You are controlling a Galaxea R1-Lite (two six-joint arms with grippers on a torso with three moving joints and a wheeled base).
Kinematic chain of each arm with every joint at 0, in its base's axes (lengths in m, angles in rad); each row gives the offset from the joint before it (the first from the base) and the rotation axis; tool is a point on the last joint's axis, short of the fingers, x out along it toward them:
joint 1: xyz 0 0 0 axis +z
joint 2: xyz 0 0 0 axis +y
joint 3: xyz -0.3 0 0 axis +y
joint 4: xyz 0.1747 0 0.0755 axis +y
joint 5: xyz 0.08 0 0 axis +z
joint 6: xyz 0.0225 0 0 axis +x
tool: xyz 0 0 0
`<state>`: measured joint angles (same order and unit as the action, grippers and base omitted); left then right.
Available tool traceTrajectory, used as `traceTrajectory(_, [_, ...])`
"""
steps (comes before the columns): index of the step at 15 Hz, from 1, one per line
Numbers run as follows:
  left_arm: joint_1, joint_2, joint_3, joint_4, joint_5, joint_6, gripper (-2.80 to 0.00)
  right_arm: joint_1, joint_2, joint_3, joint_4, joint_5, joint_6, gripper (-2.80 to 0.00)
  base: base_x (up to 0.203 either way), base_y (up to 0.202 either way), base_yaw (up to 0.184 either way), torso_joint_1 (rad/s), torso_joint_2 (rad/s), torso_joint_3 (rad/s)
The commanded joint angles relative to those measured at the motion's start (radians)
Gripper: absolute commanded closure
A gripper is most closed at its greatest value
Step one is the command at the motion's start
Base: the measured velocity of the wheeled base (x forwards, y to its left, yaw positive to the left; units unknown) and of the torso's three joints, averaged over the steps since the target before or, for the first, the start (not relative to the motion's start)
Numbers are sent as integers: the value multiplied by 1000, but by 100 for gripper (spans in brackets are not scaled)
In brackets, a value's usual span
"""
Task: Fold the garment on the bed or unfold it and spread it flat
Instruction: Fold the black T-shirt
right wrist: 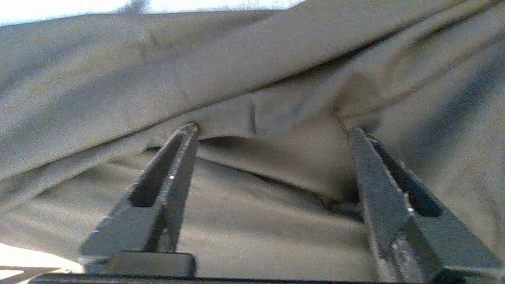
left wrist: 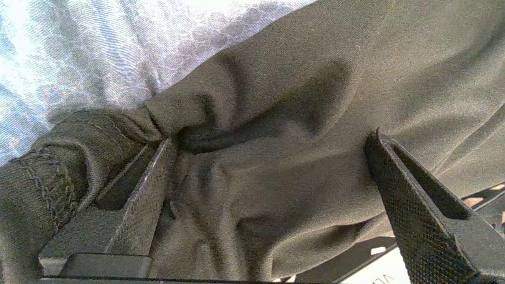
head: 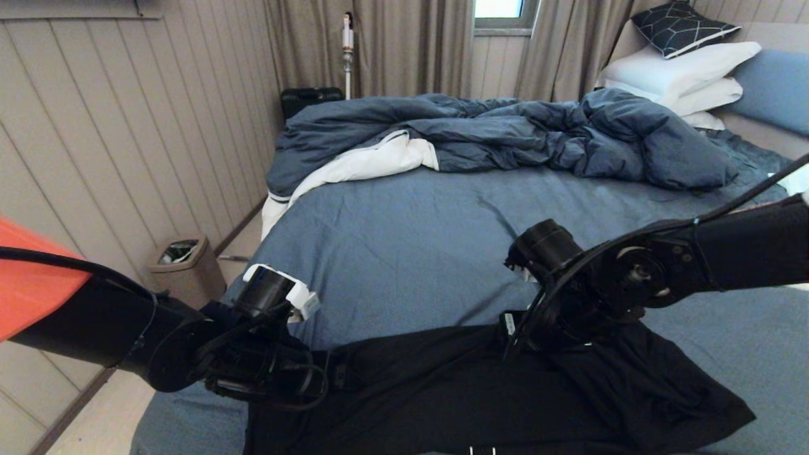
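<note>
The head view shows part of the bed (head: 404, 240) with its slate-blue sheet; the garment (head: 455, 392), a black T-shirt, lies crumpled along the near edge, plain side up. The same view shows both arms lowered onto the garment, but neither set of fingers, which the arm housings hide. The left wrist view supplies that detail: the left gripper (left wrist: 272, 138) stands wide, its 2 fingers (left wrist: 398, 189) pressed into bunched knit fabric, with a stitched hem rolled beside 1 finger and nothing clamped between them. A strip of pale sheet shows beyond the cloth. The right wrist view shows the right gripper (right wrist: 272, 130) likewise spread apart, fingers (right wrist: 375, 189) resting on overlapping folds near a seam, with no cloth pinched. At the far side of the bed, visible only from the head, a rumpled dark blue duvet (head: 505, 133) with white lining is heaped, and 3 white pillows (head: 682, 82) carry a dark patterned cushion (head: 682, 25). A small tan waste bin (head: 186, 268) stands on the floor beside the bed; its lined interior shows contents that cannot be identified. The finger pads are black with a fine cross-hatched texture.
</note>
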<state>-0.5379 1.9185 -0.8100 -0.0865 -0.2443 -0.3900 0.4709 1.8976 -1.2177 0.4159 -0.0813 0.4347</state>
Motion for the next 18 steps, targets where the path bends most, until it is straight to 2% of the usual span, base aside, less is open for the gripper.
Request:
traceTrajectory(1, [-1,2,0,-1,-1,-3,-280,0,25,-6,1,0,3,-280,0,0,0,0,0,0])
traceTrajectory(2, [-1,2,0,-1,-1,-3,-280,0,30,-8,1,-2,3,0,0,0,0,0,0,0])
traceTrajectory(13, [9,3,2,-1,3,-3,-280,-5,19,-19,4,-8,4,0,0,0,0,0,0,0])
traceTrajectory(18, [7,2,3,-1,-1,-3,-280,-1,-175,47,13,-9,4,0,0,0,0,0,0,0])
